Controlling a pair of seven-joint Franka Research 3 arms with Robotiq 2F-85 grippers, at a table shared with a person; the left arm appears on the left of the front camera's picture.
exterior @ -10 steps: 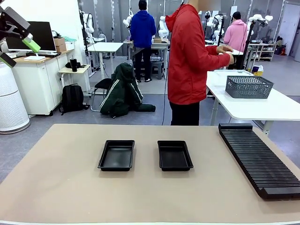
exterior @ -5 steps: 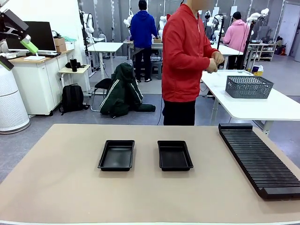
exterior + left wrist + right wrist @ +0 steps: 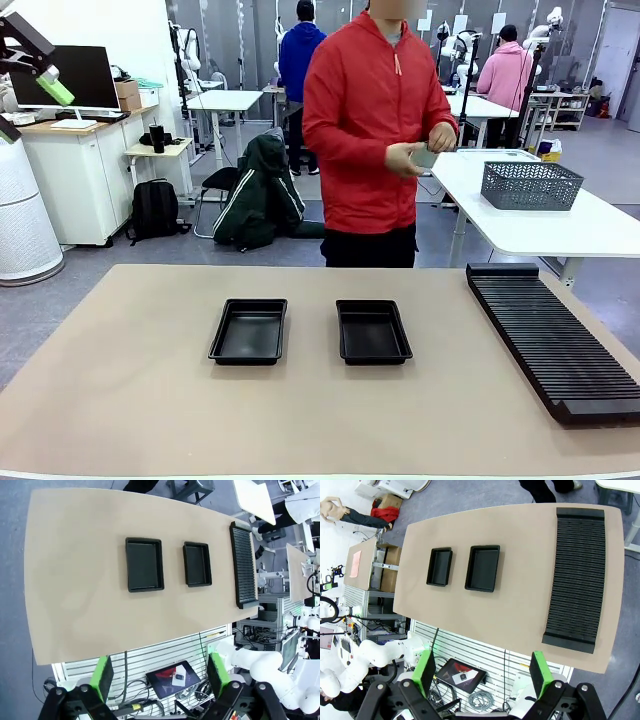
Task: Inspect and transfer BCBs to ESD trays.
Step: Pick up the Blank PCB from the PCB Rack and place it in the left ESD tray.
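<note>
Left gripper (image 3: 161, 676) and right gripper (image 3: 482, 674) hang high, jaws wide, empty. Below, both trays (image 3: 248, 335) lie bare; rack (image 3: 550, 340) at 3 o'clock. At 12, the person's hands (image 3: 402, 160) hold what looks like a BCB (image 3: 426, 155). No handover under way; the grippers need only wait.

The front camera sits well above the near edge of the table (image 3: 130, 400), facing across it to the person (image 3: 365, 130). Both wrist cameras hang high above the table, looking down from far off. All three share the black trays (image 3: 219, 330) (image 3: 405, 335) and the ribbed rack (image 3: 550, 340).
</note>
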